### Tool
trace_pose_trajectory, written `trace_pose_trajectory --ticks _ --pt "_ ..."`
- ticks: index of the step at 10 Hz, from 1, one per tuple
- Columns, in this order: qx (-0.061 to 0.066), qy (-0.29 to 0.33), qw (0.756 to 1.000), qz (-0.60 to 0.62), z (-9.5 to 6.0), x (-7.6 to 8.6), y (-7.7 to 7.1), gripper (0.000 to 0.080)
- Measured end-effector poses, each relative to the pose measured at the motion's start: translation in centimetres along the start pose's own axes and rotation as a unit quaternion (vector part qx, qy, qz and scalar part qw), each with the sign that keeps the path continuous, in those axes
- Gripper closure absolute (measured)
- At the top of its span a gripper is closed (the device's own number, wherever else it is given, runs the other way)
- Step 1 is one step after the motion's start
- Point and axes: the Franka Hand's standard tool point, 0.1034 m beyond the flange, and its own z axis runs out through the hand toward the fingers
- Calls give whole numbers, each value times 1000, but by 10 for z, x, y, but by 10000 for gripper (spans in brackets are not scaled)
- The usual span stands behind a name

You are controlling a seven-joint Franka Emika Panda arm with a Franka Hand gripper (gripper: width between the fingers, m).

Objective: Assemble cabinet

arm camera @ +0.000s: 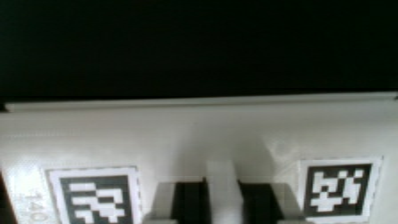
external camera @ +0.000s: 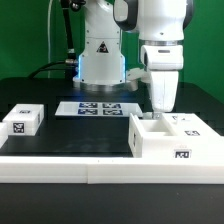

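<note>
Directly beneath the gripper sits the cabinet, a white box-like body with open compartments on top and a square tag on its near face. The gripper hangs over the cabinet end toward the exterior view's left, with its fingertips below the level of the top edge. Contact cannot be confirmed.

The gripper is partly open and closing; its hold cannot be determined. In the exterior view the fingertips merge with the white body, and the wrist view is blurred. The wrist view shows a white cabinet surface close under the gripper, with two square tags and the two dark gripper fingers between them.

To the left of the gripper in the exterior view lies the marker board. Well apart from the gripper, at the exterior view's left, rests a small white tagged block. All items rest on the black table.
</note>
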Motion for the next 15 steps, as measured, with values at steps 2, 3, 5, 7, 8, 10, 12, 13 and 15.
trace_pose_trajectory --ticks 2,3,5,7,8,10,12,13,15 --pt "0 0 1000 2 0 0 0 731" --pt "0 0 1000 2 0 0 0 731" --pt "2 -2 1000 2 -2 -1 0 731" --pt "1 -18 1000 2 -27 -5 2 731" --pt "0 -22 1000 2 -35 -9 4 731" --pt "2 -29 1000 6 -43 -20 8 731" --pt "0 -30 999 11 -46 -27 14 731" --pt "1 -31 999 15 -48 -31 19 731" --pt "-3 -31 999 21 -51 -34 30 731"
